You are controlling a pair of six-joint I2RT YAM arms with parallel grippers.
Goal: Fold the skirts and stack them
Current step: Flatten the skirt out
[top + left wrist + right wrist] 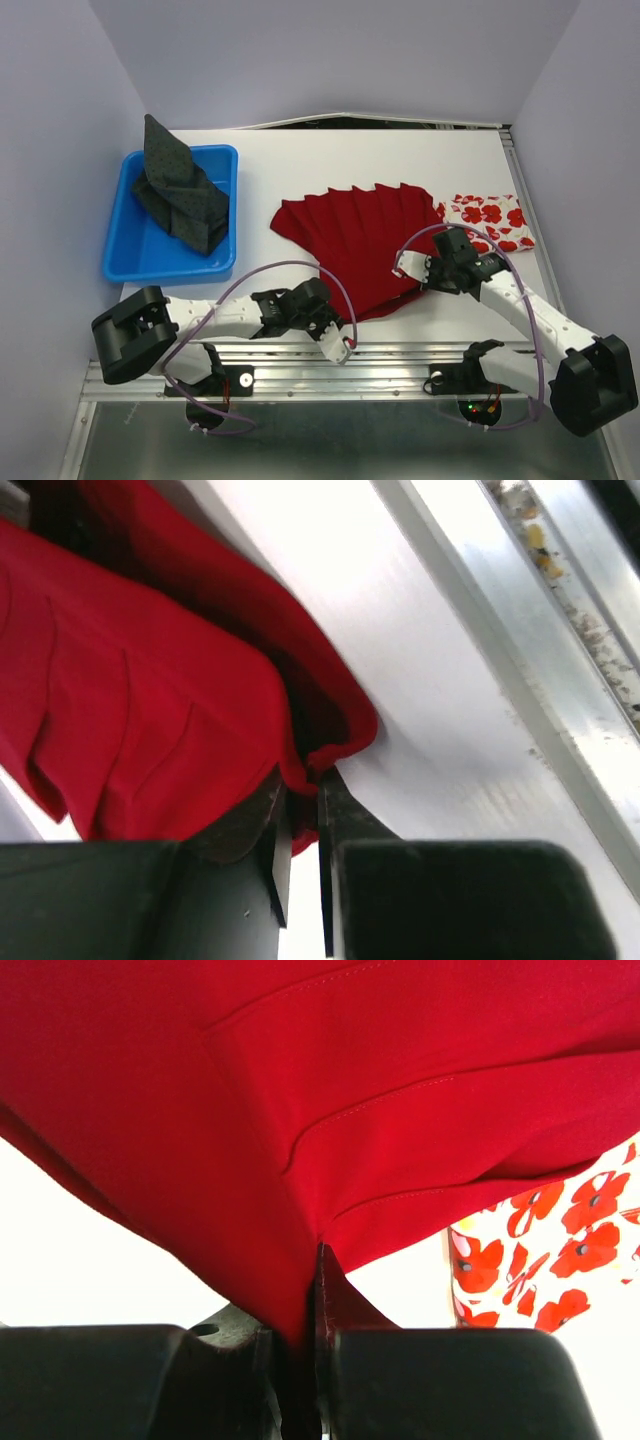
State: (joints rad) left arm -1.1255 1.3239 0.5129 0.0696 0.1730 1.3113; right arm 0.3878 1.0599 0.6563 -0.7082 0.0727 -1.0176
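The deep-red pleated skirt (pixel 355 235) lies fanned out in the middle of the table. My left gripper (pixel 322 308) is shut on its near hem, which shows pinched between the jaws in the left wrist view (pixel 300 775). My right gripper (pixel 440 262) is shut on the skirt's right edge, with red cloth (pixel 330 1110) bunched in the jaws (pixel 312 1260). The white skirt with red flowers (pixel 490 222) lies folded at the right and also shows in the right wrist view (pixel 560 1250). The dark grey skirt (pixel 180 190) sits crumpled in the blue bin (pixel 132 245).
A metal rail (pixel 400 352) runs along the table's near edge, just behind my left gripper; it also shows in the left wrist view (pixel 540 630). The blue bin stands at the left. Grey walls enclose the table on three sides.
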